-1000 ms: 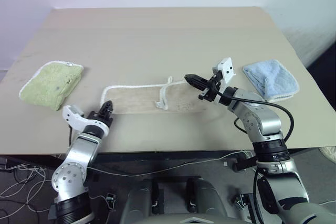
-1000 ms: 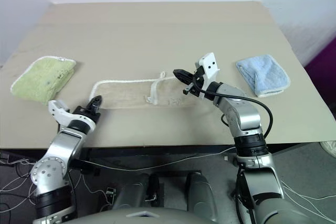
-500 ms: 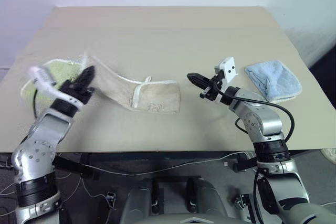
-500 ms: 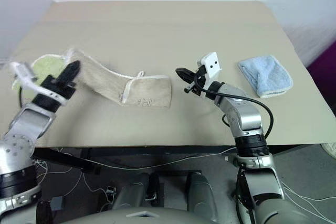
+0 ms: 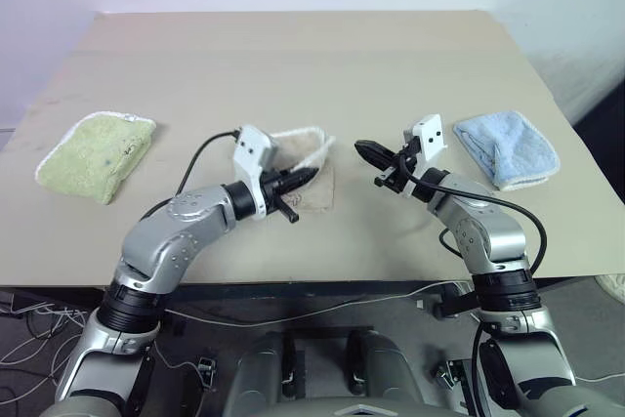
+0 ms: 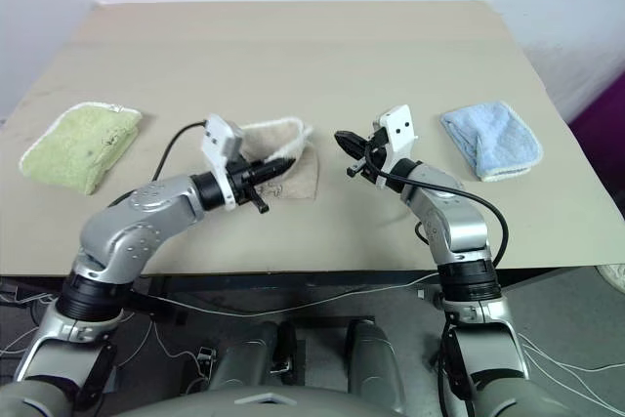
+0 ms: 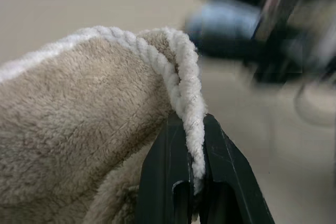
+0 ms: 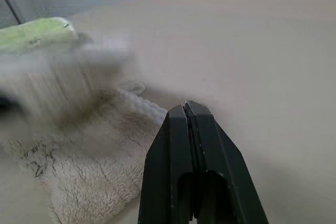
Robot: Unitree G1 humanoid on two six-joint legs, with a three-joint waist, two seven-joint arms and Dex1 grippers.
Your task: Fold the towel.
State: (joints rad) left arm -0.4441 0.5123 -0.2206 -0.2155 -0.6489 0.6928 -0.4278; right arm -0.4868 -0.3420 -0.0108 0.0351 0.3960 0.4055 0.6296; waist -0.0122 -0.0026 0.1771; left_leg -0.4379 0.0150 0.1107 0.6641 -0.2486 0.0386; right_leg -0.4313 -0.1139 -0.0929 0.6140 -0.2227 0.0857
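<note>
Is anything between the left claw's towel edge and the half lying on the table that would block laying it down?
Nothing visible does. The left claw is shut on the towel's white corded edge, right over the resting half. The right claw, shut and empty, hangs just beside the towel, apart from it, not across the fold.

Even, bright, diffuse light over the table [image 5: 293, 56]; no glare, only soft short shadows under the arms and cloths. Head views mostly sharp, the moving left claw and its towel edge blurred. Left wrist view: towel [image 7: 79, 129] edge and fingers [image 7: 168, 182] crisp, background smeared and out of focus. Right wrist view: fingers [image 8: 178, 156] sharp, the towel's upper part streaked with blur, far green cloth [image 8: 37, 32] soft.
</note>
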